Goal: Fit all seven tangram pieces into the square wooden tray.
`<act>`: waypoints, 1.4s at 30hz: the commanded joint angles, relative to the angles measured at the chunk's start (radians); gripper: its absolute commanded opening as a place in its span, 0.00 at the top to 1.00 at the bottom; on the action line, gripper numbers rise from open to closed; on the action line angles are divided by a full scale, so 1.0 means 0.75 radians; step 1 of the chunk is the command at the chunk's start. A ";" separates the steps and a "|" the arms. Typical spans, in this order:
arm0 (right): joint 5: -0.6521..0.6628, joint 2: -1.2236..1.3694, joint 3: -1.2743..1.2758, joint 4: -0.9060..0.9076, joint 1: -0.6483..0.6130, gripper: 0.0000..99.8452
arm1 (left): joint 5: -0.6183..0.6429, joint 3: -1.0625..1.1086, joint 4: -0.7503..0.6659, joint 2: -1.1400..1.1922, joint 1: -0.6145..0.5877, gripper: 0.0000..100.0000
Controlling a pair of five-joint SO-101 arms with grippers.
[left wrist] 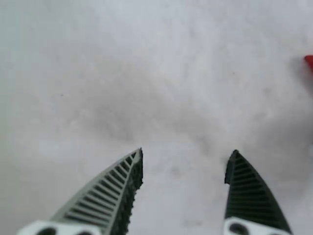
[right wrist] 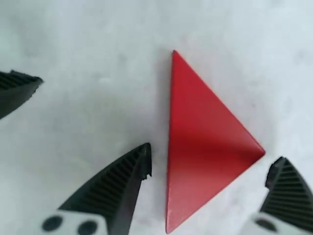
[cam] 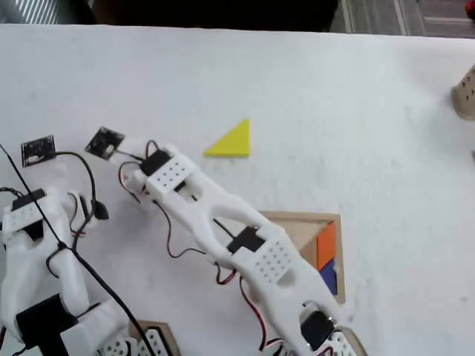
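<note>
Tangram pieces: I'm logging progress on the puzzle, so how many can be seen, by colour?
yellow piece: 1
red piece: 1
orange piece: 1
blue piece: 1
Total: 4

Wooden tray (cam: 312, 217), matt white table (cam: 356, 111), ribbed plastic fingers (right wrist: 117, 191)

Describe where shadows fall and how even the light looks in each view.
High view: soft, even light; the yellow triangle throws only a thin dark line along its near edge. Left wrist view: a broad faint shadow lies on the white table ahead of the left arm's open fingers. Right wrist view: the red triangle seems darker toward the right arm's fingers.
</note>
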 commanded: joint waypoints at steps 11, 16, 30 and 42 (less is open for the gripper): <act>0.035 0.054 -0.137 -0.001 0.042 0.64 | 0.006 -0.004 0.004 -0.054 -0.011 0.73; 0.035 0.107 -0.229 0.048 0.042 0.64 | 0.008 -0.004 0.004 -0.054 -0.011 0.73; 0.035 0.328 -0.628 0.271 0.054 0.64 | 0.008 -0.004 0.004 -0.054 -0.011 0.73; -0.025 0.504 -0.964 0.498 0.060 0.74 | 0.002 -0.004 0.004 -0.054 -0.011 0.73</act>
